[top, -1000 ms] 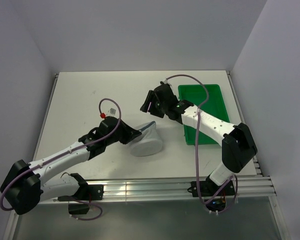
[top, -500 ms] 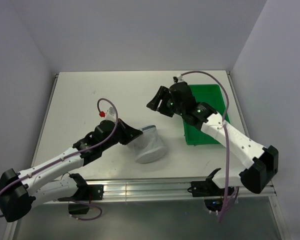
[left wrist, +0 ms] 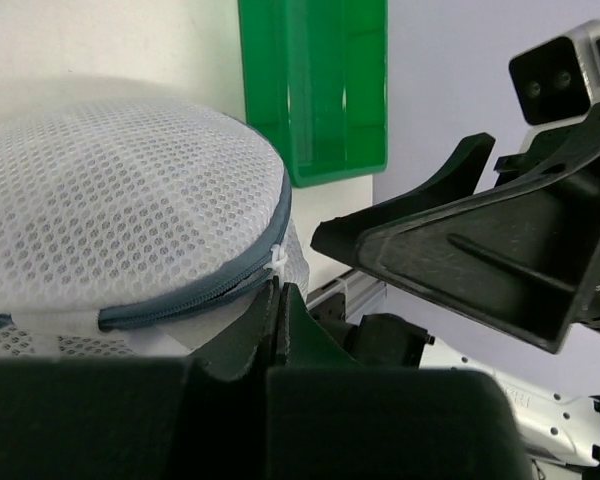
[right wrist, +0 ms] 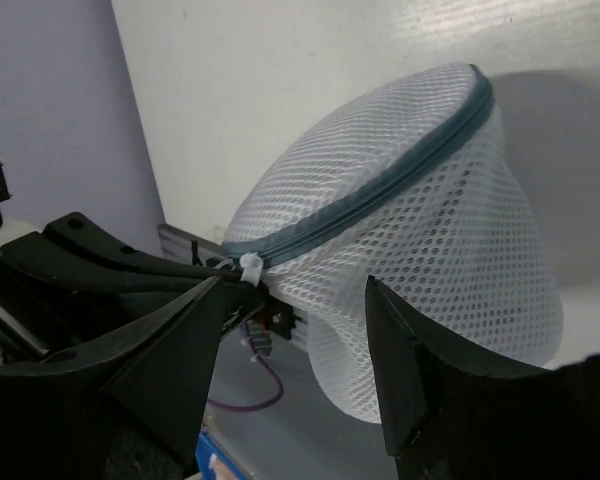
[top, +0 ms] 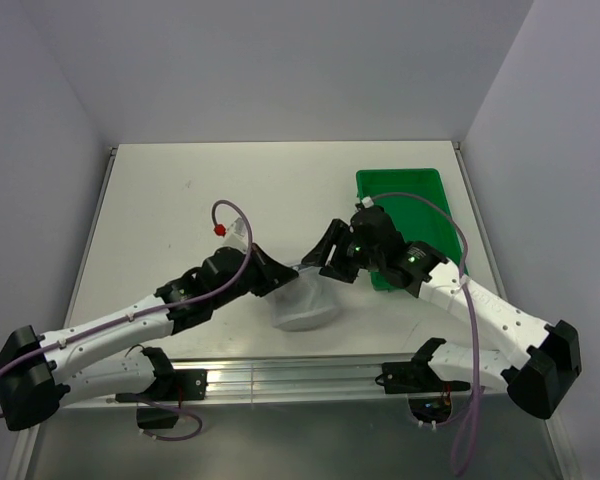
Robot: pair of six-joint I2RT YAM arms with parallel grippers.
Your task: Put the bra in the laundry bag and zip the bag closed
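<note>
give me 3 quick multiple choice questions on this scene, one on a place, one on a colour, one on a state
1. Seen from above, where is the green tray from the mesh bag?
A. near left
B. far right
C. beneath it

2. What colour is the bag's zipper?
A. red
B. yellow
C. grey-blue

3. How is the right tool?
A. open, close to the bag
B. shut on the tray
C. out of view

Answers:
1 B: the tray lies toward the far right corner, apart from the bag.
2 C: both wrist views show a grey-blue line on white mesh.
3 A: its own camera shows its two fingers spread apart in front of the bag.
</note>
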